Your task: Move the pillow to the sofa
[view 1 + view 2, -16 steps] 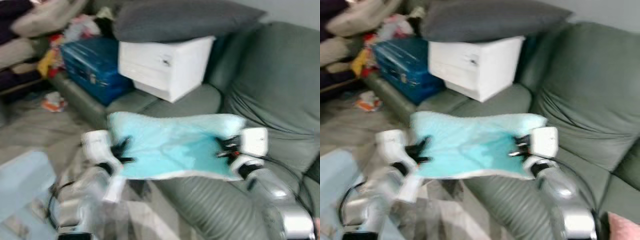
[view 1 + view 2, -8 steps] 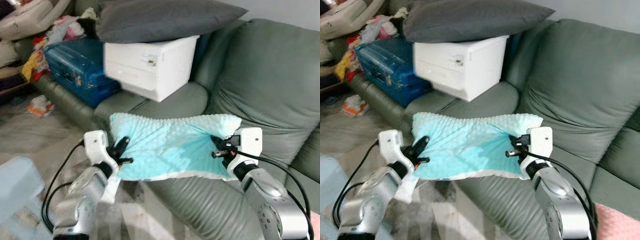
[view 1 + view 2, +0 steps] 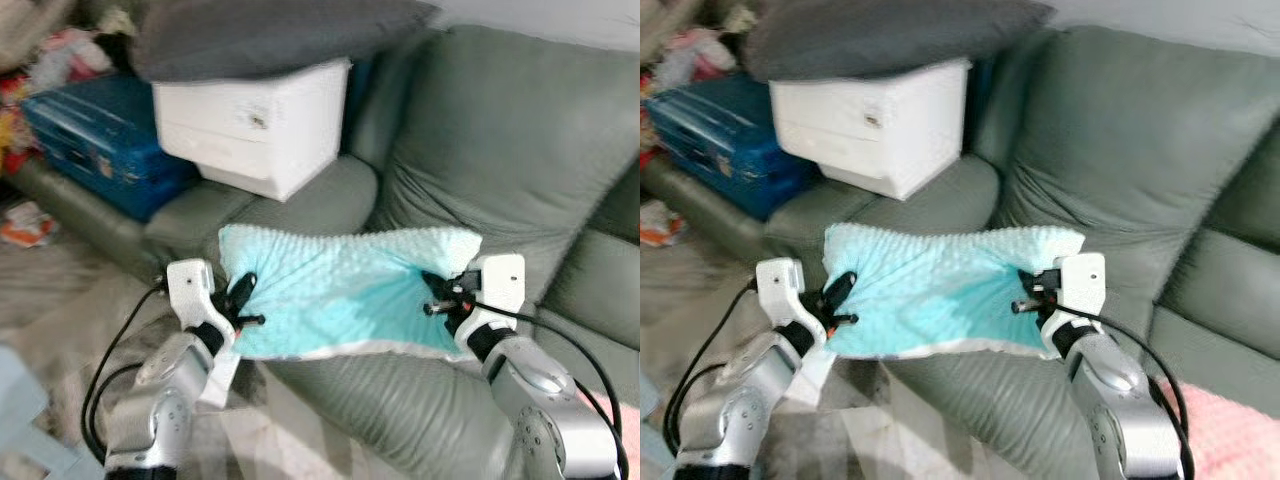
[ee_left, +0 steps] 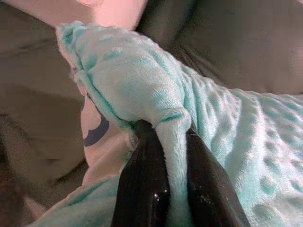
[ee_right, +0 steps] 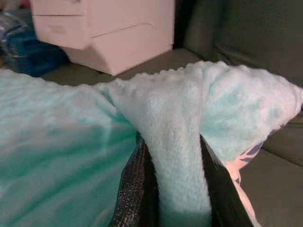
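Observation:
A light turquoise, bumpy-textured pillow [image 3: 340, 290] hangs stretched between my two grippers, just above the front edge of the grey-green sofa [image 3: 500, 170]. My left gripper [image 3: 243, 303] is shut on the pillow's left edge. My right gripper [image 3: 437, 297] is shut on its right edge. In the left wrist view, a fold of the pillow [image 4: 170, 142] is pinched between the black fingers [image 4: 142, 184]. The right wrist view shows the same pinch on the pillow [image 5: 175, 156].
A white box [image 3: 250, 125] with a dark grey pillow [image 3: 270, 35] on top sits on the sofa's left seat. A blue suitcase [image 3: 95, 140] lies beyond it among clutter. A pink fabric corner [image 3: 1230, 430] shows at the lower right.
The view has swung right, so the box and suitcase sit further left in the picture. Both grippers still hold the pillow the same way in front of me.

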Motion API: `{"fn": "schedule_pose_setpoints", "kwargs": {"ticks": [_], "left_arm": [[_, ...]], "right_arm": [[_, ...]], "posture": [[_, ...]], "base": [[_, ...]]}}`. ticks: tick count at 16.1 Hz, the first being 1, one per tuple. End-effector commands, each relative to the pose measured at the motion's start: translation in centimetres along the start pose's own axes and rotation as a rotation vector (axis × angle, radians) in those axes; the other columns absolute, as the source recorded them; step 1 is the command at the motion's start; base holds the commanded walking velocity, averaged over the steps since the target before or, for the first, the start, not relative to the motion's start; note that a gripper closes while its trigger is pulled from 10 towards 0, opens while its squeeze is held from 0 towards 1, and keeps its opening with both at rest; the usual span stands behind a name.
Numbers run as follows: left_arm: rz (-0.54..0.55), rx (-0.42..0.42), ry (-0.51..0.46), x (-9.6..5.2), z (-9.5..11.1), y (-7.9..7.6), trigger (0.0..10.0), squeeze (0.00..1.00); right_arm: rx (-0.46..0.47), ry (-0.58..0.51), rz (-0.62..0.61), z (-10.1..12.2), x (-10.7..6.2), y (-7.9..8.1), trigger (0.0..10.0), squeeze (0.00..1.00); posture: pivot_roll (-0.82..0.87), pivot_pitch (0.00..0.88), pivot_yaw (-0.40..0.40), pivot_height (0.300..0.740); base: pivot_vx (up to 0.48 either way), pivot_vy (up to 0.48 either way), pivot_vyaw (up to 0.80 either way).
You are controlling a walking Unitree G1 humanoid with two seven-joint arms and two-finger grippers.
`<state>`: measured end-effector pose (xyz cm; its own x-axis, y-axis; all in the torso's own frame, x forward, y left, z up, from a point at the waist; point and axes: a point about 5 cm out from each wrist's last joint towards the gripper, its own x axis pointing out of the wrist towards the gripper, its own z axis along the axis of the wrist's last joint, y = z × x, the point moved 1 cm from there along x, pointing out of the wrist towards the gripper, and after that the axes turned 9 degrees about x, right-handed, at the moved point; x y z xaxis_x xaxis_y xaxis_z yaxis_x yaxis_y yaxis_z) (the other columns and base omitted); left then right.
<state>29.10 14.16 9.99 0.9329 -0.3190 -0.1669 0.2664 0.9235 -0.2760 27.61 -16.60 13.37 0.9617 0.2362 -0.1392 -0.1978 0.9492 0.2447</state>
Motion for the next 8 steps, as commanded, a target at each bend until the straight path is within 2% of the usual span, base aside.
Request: {"fn": "schedule_pose_setpoints", "kwargs": {"ticks": [1, 8], "left_arm": [[-0.002, 0.018, -0.006, 0.00, 0.33, 0.06, 10.0, 0.00], [0.000, 0.015, -0.001, 0.03, 0.24, -0.02, 10.0, 0.00]], "right_arm": [[-0.009, -0.019, 0.013, 0.59, 0.06, 0.34, 10.0, 0.00], [-0.006, -0.014, 0.010, 0.51, 0.01, 0.33, 10.0, 0.00]], "posture": [[-0.19, 0.000, 0.017, 0.740], [-0.19, 0.000, 0.017, 0.740]], "base": [[0.000, 0.000, -0.79], [0.000, 0.000, -0.79]]}}
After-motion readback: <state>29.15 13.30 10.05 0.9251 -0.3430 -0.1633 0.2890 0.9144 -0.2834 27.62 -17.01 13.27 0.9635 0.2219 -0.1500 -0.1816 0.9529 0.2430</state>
